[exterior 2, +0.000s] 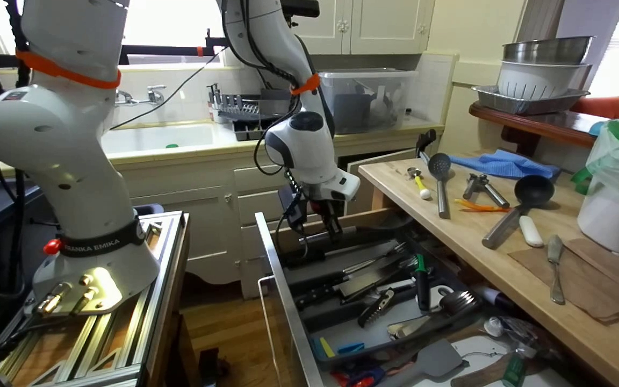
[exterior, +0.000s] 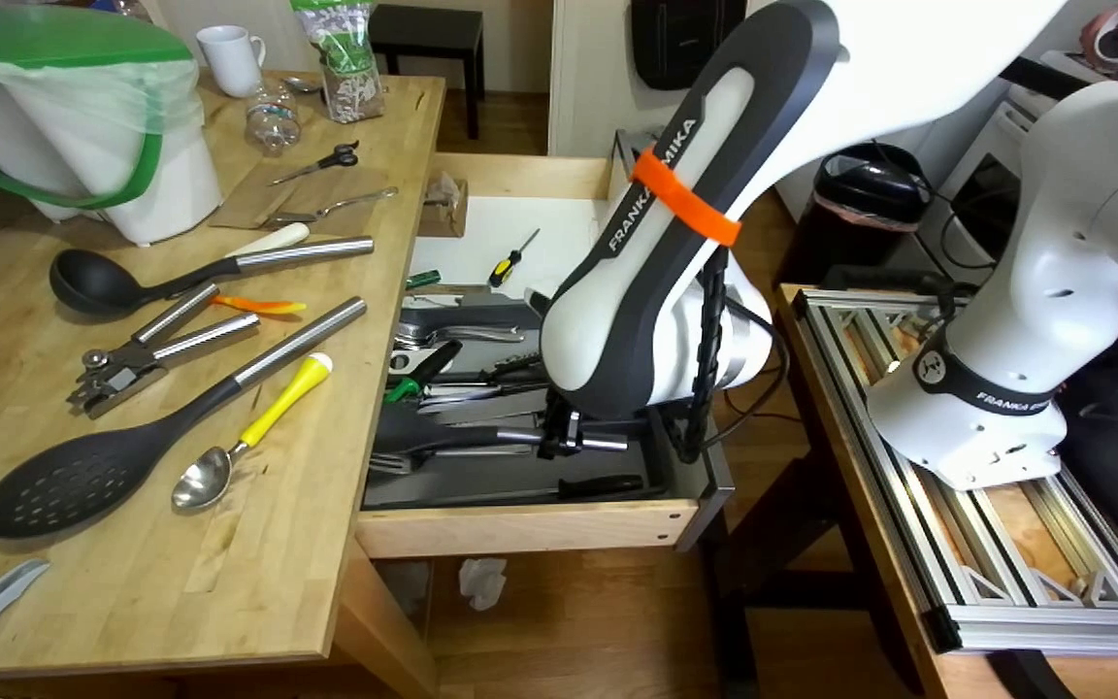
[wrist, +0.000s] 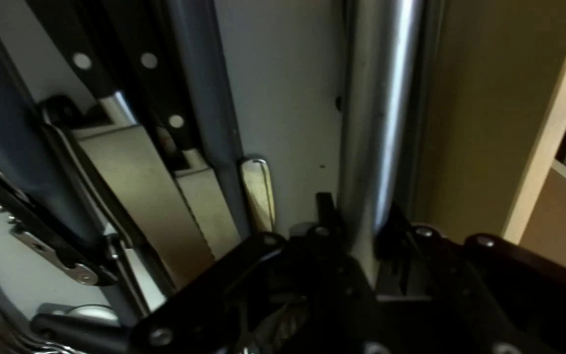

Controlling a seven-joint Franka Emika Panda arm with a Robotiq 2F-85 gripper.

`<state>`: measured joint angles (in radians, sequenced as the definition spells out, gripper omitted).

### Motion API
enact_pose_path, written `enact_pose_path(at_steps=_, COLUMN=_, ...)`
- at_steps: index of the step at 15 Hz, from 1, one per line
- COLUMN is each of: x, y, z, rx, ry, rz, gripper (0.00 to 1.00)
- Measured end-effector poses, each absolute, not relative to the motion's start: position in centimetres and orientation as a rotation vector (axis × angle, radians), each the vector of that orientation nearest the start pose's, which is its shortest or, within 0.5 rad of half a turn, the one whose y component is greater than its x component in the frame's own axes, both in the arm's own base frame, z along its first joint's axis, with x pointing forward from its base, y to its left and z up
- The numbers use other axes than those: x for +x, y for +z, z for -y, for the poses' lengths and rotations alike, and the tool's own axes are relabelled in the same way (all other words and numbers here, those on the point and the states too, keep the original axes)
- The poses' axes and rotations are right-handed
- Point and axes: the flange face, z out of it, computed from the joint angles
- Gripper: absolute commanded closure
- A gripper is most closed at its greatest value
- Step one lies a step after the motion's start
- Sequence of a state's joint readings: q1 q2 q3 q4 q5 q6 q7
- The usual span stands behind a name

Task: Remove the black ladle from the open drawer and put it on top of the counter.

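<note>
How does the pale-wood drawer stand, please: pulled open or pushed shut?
Pulled open: in both exterior views, the drawer juts out past the butcher-block counter, its grey cutlery tray exposed.

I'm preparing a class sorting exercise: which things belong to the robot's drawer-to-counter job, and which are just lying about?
Belongs to the job:
gripper
silver-handled black utensil it grips
open drawer
counter

Just lying about:
slotted spoon
yellow-handled spoon
white mug
scissors
blue cloth

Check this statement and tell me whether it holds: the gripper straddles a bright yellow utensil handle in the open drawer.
The colour is wrong: the wrist view shows a silvery utensil handle. As stated, the gripper straddles it in the open drawer.
</note>
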<state>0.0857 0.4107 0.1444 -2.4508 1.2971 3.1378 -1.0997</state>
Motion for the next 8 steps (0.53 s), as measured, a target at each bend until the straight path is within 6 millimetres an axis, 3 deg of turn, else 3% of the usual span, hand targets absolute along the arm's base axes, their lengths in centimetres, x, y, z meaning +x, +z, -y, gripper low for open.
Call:
enact_pose_path(at_steps=4, x=43.3, y=15.9, z=0.5, rx=-2.985, ry=-0.332, rz=-0.195, gripper=0.94)
enact_pose_path(at_steps=8, x=44.2, y=18.6, z=2.6, rx=-2.854, ry=-0.264, rz=-0.405, gripper=0.94)
